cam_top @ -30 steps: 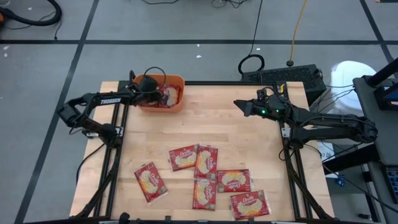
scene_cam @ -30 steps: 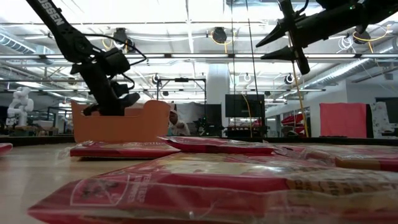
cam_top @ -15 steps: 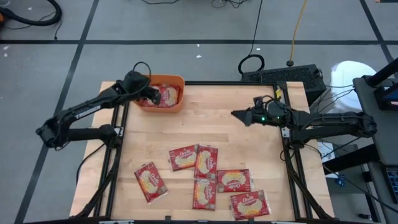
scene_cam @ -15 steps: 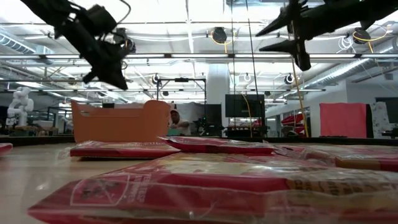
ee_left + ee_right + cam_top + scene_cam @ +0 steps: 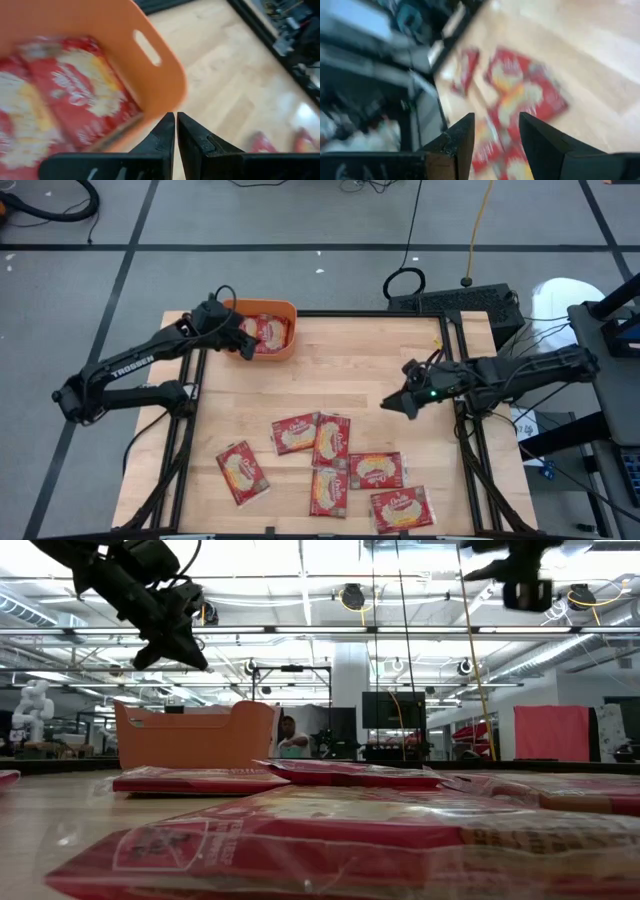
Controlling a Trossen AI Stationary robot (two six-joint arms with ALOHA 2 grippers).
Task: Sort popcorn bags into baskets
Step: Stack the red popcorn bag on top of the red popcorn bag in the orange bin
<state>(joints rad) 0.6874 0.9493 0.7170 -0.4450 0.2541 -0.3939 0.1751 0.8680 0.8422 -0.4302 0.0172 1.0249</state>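
Observation:
The orange basket (image 5: pixel 288 310) stands at the table's far left and holds several red popcorn bags (image 5: pixel 268 332), which also show in the left wrist view (image 5: pixel 65 100). My left gripper (image 5: pixel 247 348) hovers shut above the basket's near left corner (image 5: pixel 170 85), well above its rim in the low view (image 5: pixel 170 645). Several more red bags (image 5: pixel 331 440) lie flat on the near half of the table. My right gripper (image 5: pixel 392 406) is open and tipped down, in the air to the far right of those bags (image 5: pixel 520 95).
Bare wood lies between the basket and the bags on the table. One bag (image 5: pixel 242 472) lies apart toward the near left. A black frame runs along the table's edges (image 5: pixel 470 450). In the low view a person (image 5: pixel 290 735) shows in the room beyond the basket (image 5: pixel 195 735).
My left gripper has risen out of the basket and drawn back a little toward its near left corner. My right gripper has swung from the far right of the table toward the near edge and tipped down toward the bags. The bags on the table have not moved.

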